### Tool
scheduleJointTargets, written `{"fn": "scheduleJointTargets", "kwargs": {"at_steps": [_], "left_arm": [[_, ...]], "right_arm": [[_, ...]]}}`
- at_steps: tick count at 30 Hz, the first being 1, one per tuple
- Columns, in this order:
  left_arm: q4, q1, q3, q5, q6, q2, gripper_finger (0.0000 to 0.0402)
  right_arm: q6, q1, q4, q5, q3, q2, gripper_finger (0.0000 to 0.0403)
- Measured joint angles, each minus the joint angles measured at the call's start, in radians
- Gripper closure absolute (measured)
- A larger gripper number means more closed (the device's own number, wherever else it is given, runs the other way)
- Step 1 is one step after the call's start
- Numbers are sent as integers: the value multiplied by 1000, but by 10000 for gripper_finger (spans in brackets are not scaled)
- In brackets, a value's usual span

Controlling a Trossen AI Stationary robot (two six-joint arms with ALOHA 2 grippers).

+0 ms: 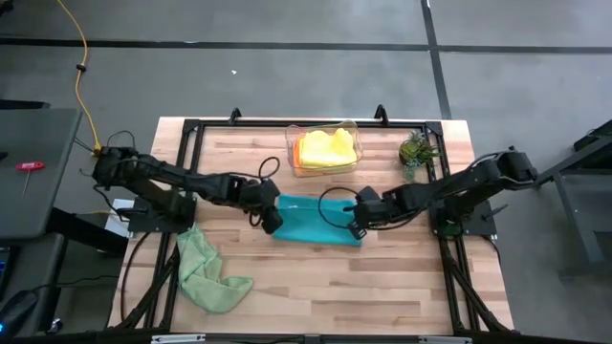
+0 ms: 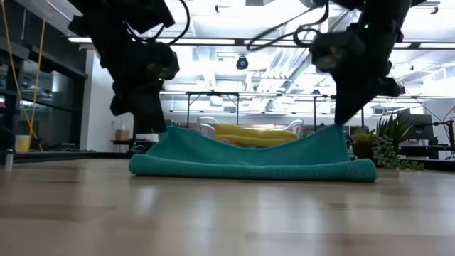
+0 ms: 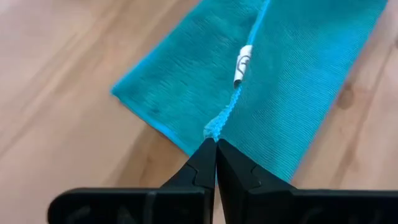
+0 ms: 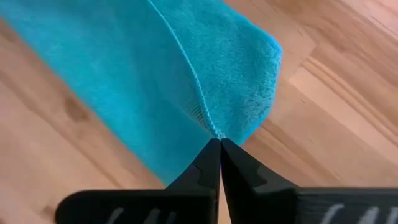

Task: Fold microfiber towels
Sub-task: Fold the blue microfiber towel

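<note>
Clear plastic bin [image 1: 356, 145] holds apparently yellow and orange towels [image 1: 325, 149].

A clear plastic bin [image 1: 356, 143] sits at the far middle of the wooden table [image 1: 382, 277]. A small green potted plant [image 1: 417, 151] stands near it, toward the right side. A yellow cable [image 1: 84, 76] trails over the grey floor, perhaps reaching the table's corner.

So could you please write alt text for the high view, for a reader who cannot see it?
Seen from above, the left gripper and right gripper each pinch an end of a teal towel at mid-table. A green towel lies crumpled on the left, and a bin holds yellow and orange towels.
</note>
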Motion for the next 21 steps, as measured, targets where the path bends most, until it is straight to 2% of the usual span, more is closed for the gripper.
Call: {"fn": "scheduleJointTargets", "kwargs": {"at_steps": [5,14,21], "left_arm": [[10,35,0,-28,12,22,401],[116,43,1,-19,12,119,401],[125,46,1,-74,6,98,401]], "right_arm": [[25,-16,2,20,0,48,403],[96,-16,14,91,0,69,403],[120,-16,10,124,0,69,403]]}}
